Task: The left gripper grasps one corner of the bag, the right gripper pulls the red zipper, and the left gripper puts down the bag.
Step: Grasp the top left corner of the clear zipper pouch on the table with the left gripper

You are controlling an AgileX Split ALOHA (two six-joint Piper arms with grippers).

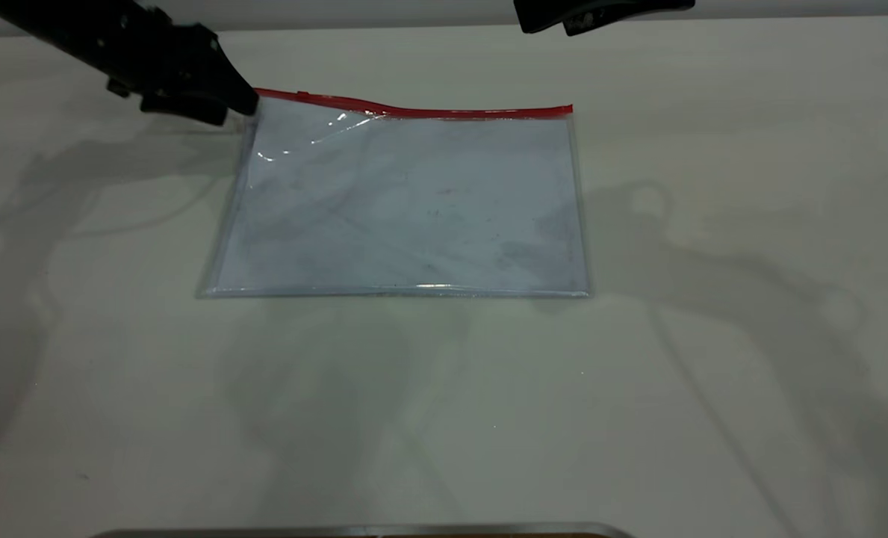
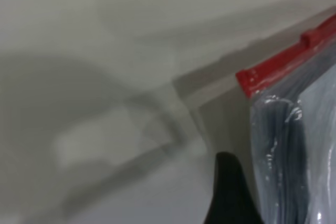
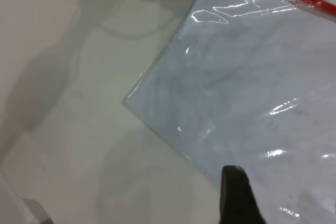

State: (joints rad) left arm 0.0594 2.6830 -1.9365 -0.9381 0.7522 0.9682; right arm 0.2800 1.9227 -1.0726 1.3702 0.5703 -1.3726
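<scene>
The left gripper (image 1: 246, 104) sits right at the bag's (image 1: 406, 205) far corner, its tips at the end of the red zipper (image 1: 414, 110). Its jaws are open, not clamped on the plastic; in the left wrist view only one black finger (image 2: 228, 192) shows, just beside the bag's (image 2: 294, 156) edge, with the zipper's (image 2: 278, 66) end beyond the tip. The zipper edge next to the tips is lifted and rippled.

The risk here is a thin hold. If the gripper catches only a sliver of corner, slick plastic could slip out once the zipper gets tugged, and the whole bag would slide along the table (image 1: 444, 418) instead of opening. The tiny slider tab (image 1: 303, 95) sits close to the left tips, so the right gripper (image 1: 563, 19), high and well away at the far edge, could crowd or bump the left one coming in. Its jaws are part open.

The bag itself is a flat, clear, bluish-white rectangle, scuffed and glossy with bright glints, lying flat away from the gripper.
</scene>
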